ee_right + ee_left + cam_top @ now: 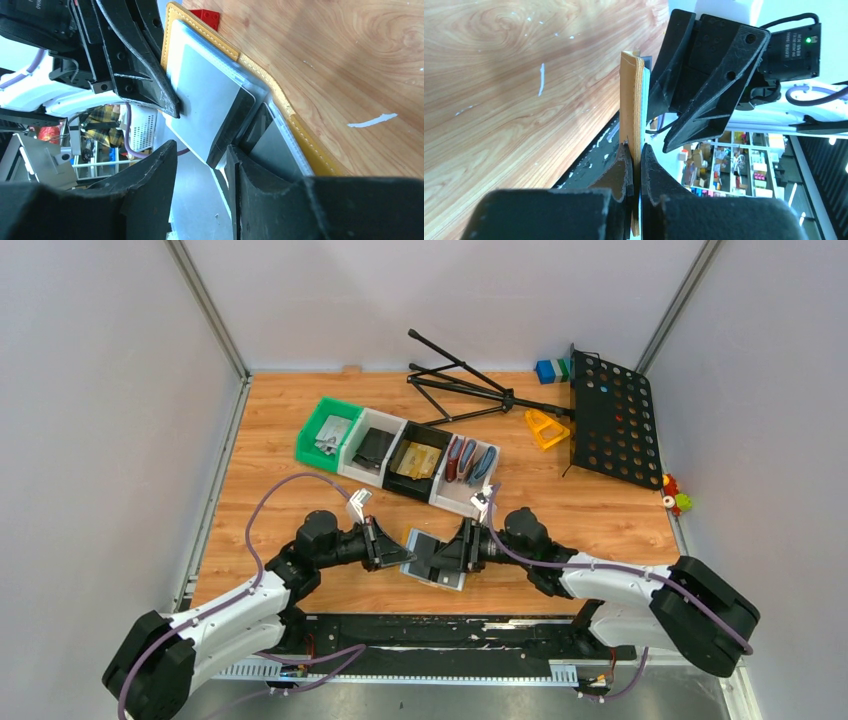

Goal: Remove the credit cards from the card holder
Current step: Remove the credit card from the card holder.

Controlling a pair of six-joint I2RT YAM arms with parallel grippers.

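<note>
The card holder (436, 560) is held open between my two grippers near the table's front, its pale grey-blue lining facing up. My left gripper (638, 151) is shut on its mustard edge (631, 100), which stands up thin between the pads. My right gripper (200, 148) is open over the lining (210, 95), with one finger beside a dark inner pocket and nothing pinched. The holder's mustard stitched rim (303, 140) is up in the air, well above the wood. Flat gold-tan card holders (418, 459) lie in a black bin at the back. I cannot tell whether a card sits in the holder's pockets.
A row of bins (397, 452) stands behind the holder: green, white with a black wallet, black, and white with dark-red and blue wallets (470, 461). A folded black stand (470, 390) and a perforated black plate (613, 418) lie at the back right beside a yellow piece (546, 428).
</note>
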